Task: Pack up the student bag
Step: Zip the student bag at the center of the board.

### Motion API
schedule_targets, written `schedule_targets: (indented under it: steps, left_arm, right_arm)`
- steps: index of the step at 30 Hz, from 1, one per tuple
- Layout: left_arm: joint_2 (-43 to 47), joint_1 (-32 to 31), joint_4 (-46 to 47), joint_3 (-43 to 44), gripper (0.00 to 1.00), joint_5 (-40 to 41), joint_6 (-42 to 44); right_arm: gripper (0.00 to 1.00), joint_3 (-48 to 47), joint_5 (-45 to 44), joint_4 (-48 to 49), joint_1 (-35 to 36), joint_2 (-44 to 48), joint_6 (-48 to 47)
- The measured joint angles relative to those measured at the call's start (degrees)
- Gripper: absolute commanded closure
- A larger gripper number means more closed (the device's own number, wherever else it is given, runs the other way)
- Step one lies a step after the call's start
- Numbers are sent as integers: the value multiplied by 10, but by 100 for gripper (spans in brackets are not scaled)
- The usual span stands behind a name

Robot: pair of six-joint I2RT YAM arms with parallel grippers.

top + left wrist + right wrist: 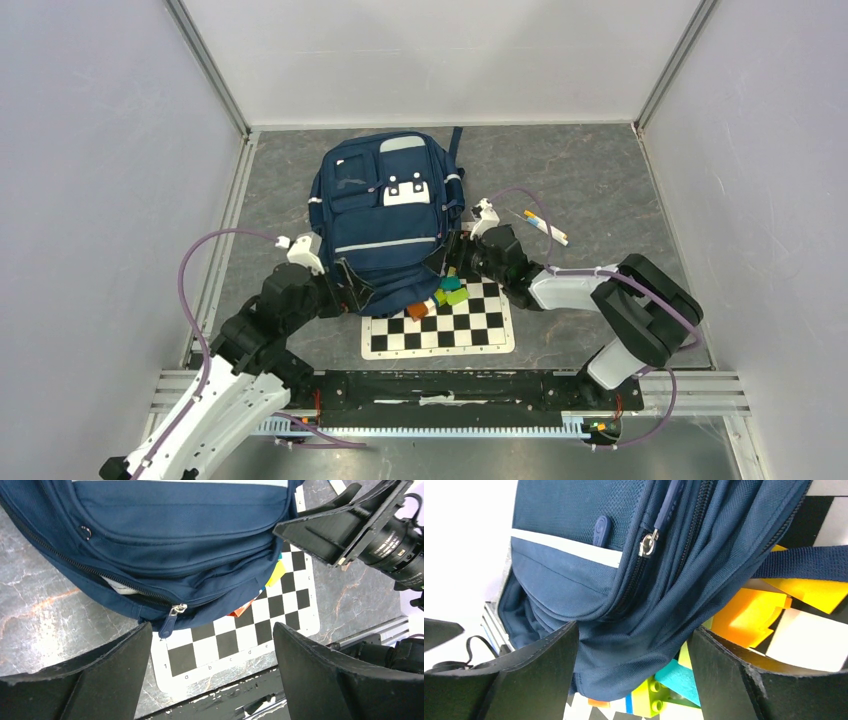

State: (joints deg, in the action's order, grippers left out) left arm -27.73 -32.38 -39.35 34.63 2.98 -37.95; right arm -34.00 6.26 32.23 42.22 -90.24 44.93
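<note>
Coloured plastic blocks lie unpacked at the navy fabric backpack's 5 o'clock; your left hand and right hand are both released.

A black-and-white checkerboard mat lies flat on the grey marbled worktop, close to the middle of its near edge. Toy building blocks cluster around the mat's middle: an orange block to the left, with a green block and a teal block bunched together on the right. White markers with coloured bands lie towards the worktop's right edge, well apart from the mat. White walls enclose the worktop on three sides.
</note>
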Motion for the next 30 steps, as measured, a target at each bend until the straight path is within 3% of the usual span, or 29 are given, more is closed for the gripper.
schedule_targets:
  steps: [3,8,12,16,24,30]
  left_arm:
    - [17,0,-2,-24,14,0,-19]
    - [13,0,-5,-55,24,-1,-37]
    - [12,0,0,-59,35,-2,-40]
    - [7,0,23,-67,44,-5,-40]
    - [-58,0,39,-71,51,0,-38]
    - [-59,0,39,-74,55,22,-38]
  right_arm:
    - [30,0,0,24,0,-9,18]
    - [76,0,2,44,-2,-24,28]
    - [97,-7,-1,37,-10,-25,34]
    - [100,-37,0,8,-17,-25,25]
    - [100,-67,-1,-28,-19,-25,3]
    - [100,-67,-1,-28,-20,-25,2]
